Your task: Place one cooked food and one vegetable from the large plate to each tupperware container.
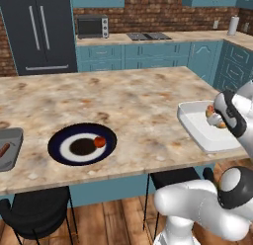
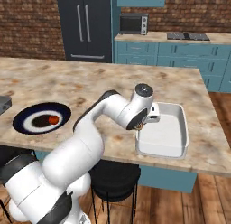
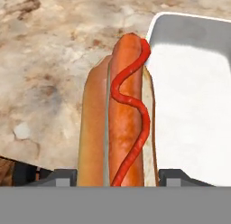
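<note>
The two-finger gripper (image 3: pixel 116 173) is clamped on a hot dog (image 3: pixel 118 110), an orange-brown sausage in a tan bun with a wavy red line of ketchup. In the hand view, the hot dog hangs across the near rim of the larger white-grey rectangular container (image 3: pixel 189 101), partly over the beige speckled stone counter (image 1: pixel 123 101) and partly over the container's floor.

Taking this white-grey container (image 2: pixel 164 130) as landmark: the gripper is at its corner nearest the arm, and the wide round plate with navy rim, white ring and dark centre (image 1: pixel 64 145) lies well apart from it along the counter, with a small red-orange round vegetable (image 1: pixel 100 142) on its inner part. The small dark grey tray (image 1: pixel 12 140) lies beyond the plate, farthest from the container; a reddish sausage-like piece (image 1: pixel 4 150) seems to lie in it.

I judge that the step in hand is bringing the cooked food to the white-grey container. The next move calls for shifting the hot dog further over the container's floor, lowering it, then letting the fingers part.
</note>
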